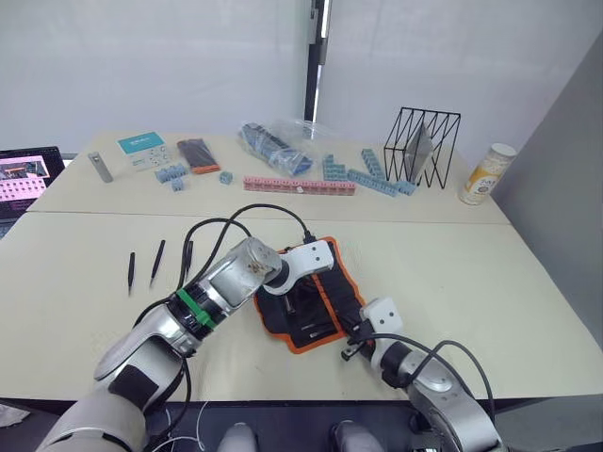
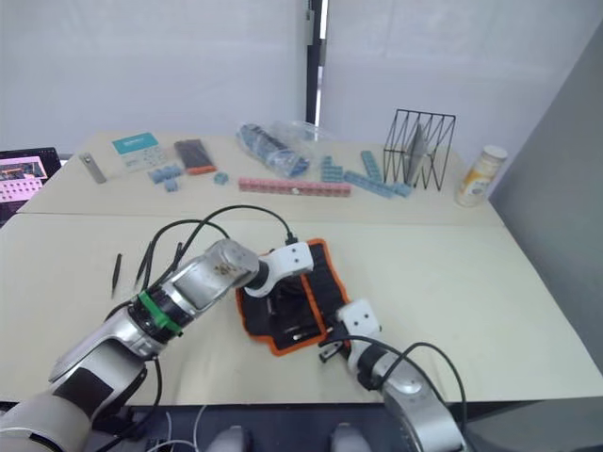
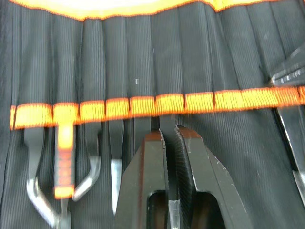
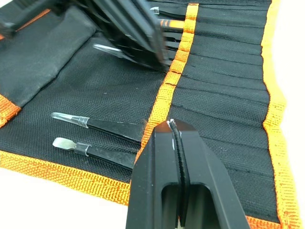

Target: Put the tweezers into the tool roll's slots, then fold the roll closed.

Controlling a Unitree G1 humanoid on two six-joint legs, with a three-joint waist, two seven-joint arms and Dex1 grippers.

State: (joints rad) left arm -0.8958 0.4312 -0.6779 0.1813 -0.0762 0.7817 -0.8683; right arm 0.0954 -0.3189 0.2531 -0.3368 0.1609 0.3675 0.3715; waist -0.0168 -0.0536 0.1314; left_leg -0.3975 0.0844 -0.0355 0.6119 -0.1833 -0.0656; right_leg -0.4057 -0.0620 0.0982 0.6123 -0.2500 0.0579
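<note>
The tool roll (image 1: 311, 299) lies open on the near table, close to its front edge and a little right of centre, orange piping all round. The left gripper (image 3: 170, 138) is down on the roll's inner face, its jaws pinched nearly together on a slim tweezer (image 3: 173, 212) whose shaft runs between the fingers and points straight at the orange band of slots (image 3: 157, 106). The tweezer's long axis lines up with the slot just ahead of the jaws, so I judge the coming move to be a short push along that axis, under the band.

The right gripper (image 4: 174, 131) rests at the roll's near edge, jaws closed with nothing visibly held; it looks to be pinning the fabric. Two tools (image 4: 97, 125) already sit in slots beside it.

3 loose tweezers (image 1: 157, 262) lie on the table toward its left edge, well apart from the roll, long axes running front to back. The left arm is the nearer one to them.
</note>
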